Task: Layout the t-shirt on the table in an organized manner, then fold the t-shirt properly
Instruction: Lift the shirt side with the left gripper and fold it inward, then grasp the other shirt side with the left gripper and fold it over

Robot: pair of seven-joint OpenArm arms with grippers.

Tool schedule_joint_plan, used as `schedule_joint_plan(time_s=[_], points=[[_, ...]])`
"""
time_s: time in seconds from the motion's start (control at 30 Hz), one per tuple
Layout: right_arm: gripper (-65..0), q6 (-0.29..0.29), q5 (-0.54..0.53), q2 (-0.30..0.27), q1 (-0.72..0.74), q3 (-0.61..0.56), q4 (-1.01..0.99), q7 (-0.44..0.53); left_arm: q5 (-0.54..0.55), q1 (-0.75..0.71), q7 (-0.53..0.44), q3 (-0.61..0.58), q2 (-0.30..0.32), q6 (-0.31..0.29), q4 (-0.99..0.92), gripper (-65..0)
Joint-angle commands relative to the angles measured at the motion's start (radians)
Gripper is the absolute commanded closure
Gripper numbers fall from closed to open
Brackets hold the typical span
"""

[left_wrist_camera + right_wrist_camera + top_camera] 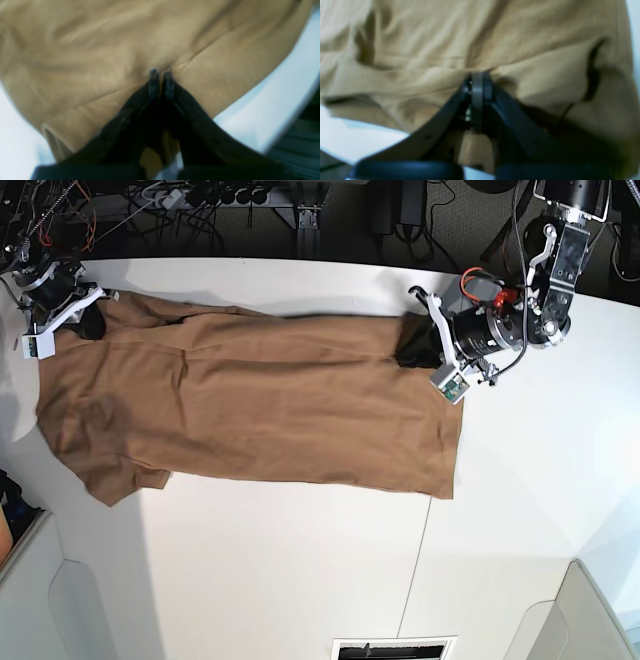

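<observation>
Two claws hold the plain tan short-sleeved t-shirt (pixel 260 405) at opposite ends of its far edge, and the cloth lies stretched between them across the large smooth white bench (pixel 300 580), which reads as a deliberate folding hold. The left claw (pixel 161 75), seen on the right of the base view, has its dark fingers pressed together on a pinch of fabric near a seam, with creases fanning away from the pinch; that pattern suggests the cloth is under tension there. The right claw (pixel 477 80), at the far left corner in the base view, is likewise closed tight on a gathered bunch of the shirt, and folds radiate from its tips. Between the two the shirt lies mostly flat, long side running across the bench, one sleeve poking out at the near left and the hem end squared off at the right, close to the thin dark seam (pixel 425 550) in the bench. Gripping both ends on one edge lets the arms pull wrinkles out together and keep that edge straight. My judgement is that laying out is finished and folding has begun.
</observation>
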State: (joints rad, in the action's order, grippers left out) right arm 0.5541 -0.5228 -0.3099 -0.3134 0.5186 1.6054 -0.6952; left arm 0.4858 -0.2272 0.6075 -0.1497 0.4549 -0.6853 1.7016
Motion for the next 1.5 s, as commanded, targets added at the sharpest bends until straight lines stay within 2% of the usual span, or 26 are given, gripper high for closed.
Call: schedule_joint_plan(time_s=[0.0,0.17,0.4,0.5,0.53,0.7,0.73,0.8,0.93,0.97,1.03,1.13,1.33,1.47], points=[[0.0,0.001,-0.008,-0.029,-0.018,0.005,0.018,-0.005,0.012,-0.014,-0.012,0.005,0.011,-0.013,0.040,0.0],[0.0,0.001,-0.035,-0.059,-0.025,0.006,0.020,-0.005,0.011,-0.036,-0.016,0.008,0.011,-0.013,0.103,0.0],[0.0,0.000,-0.035,-0.061,0.017,0.006,0.020,-0.005,0.010,0.022,-0.012,0.008,0.011,-0.013,0.104,0.0],[0.0,0.000,-0.036,-0.061,0.045,0.008,0.021,-0.004,0.047,0.046,0.037,0.008,0.011,-0.013,0.111,0.0],[0.0,0.000,-0.043,-0.061,0.054,0.012,0.024,-0.004,0.066,0.048,0.056,0.008,0.011,-0.013,0.119,-1.3],[0.0,0.000,-0.095,-0.061,0.087,0.071,0.038,-0.005,0.138,0.048,0.062,0.021,0.011,-0.013,0.138,-26.4],[0.0,0.000,-0.095,-0.061,0.097,0.086,0.038,-0.005,0.153,0.048,0.062,0.027,0.011,-0.013,0.138,-29.1],[-0.1,-0.001,-0.094,-0.061,0.126,0.116,0.038,-0.004,0.172,0.053,0.062,0.052,0.011,-0.013,0.138,-30.4],[-21.8,-0.012,-0.085,-0.061,0.197,0.172,0.036,0.023,0.233,0.102,0.076,0.132,0.011,-0.013,0.138,-30.4],[-24.4,-0.020,-0.079,-0.062,0.216,0.180,0.034,0.040,0.257,0.126,0.090,0.154,0.011,-0.013,0.138,-30.4],[-24.6,-0.053,-0.060,-0.067,0.255,0.181,0.020,0.051,0.269,0.172,0.098,0.192,0.010,-0.011,0.137,-30.4],[-24.6,-0.065,-0.024,-0.071,0.321,0.175,-0.031,0.057,0.266,0.239,0.095,0.229,0.011,-0.006,0.093,-30.4],[-24.7,-0.064,0.041,-0.089,0.472,0.142,-0.264,0.079,0.258,0.396,0.045,0.229,0.010,-0.007,-0.232,-30.4],[-34.6,-0.072,0.074,-0.141,0.551,0.140,-0.459,0.139,0.259,0.496,0.035,0.229,0.007,-0.013,-0.473,-31.6]])
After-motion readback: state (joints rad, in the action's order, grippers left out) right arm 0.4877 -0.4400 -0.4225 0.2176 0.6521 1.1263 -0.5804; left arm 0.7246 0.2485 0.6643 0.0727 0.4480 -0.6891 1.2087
